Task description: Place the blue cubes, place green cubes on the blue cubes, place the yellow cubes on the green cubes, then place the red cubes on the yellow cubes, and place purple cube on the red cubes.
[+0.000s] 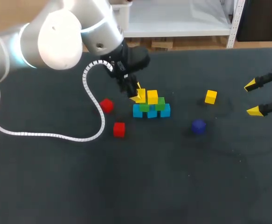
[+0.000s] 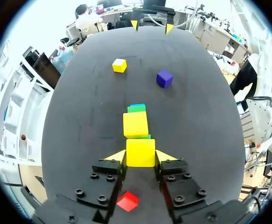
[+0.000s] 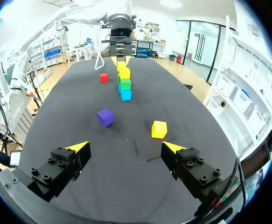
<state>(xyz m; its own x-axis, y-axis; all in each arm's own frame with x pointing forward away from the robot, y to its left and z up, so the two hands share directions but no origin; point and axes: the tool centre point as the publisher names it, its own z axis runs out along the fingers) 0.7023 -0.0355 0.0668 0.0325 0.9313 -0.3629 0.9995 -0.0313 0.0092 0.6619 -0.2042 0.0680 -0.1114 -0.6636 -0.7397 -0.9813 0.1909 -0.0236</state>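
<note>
**Cubes screened by cubes, arms cropped**

From the left wrist, the yellow cube (image 2: 140, 152) pinched in the left end effector (image 2: 140, 156) and a second yellow cube (image 2: 136, 124) just ahead cover nearly everything behind them. Only thin edges of a green cube (image 2: 136, 109) and a blue cube (image 2: 137, 105) peek past, so the lower rows cannot be counted there. A red cube (image 2: 127, 201) under that end effector is partly covered by its finger bodies. From the head camera, the yellow tips overlap the pinched cube and muddle its outline. The left arm (image 1: 56, 32) runs off the picture's edge, and the right end effector (image 1: 252, 98) is cut off just behind its fingers. From the right wrist, the stack (image 3: 124, 84) is seen end-on and is too small to count.
</note>
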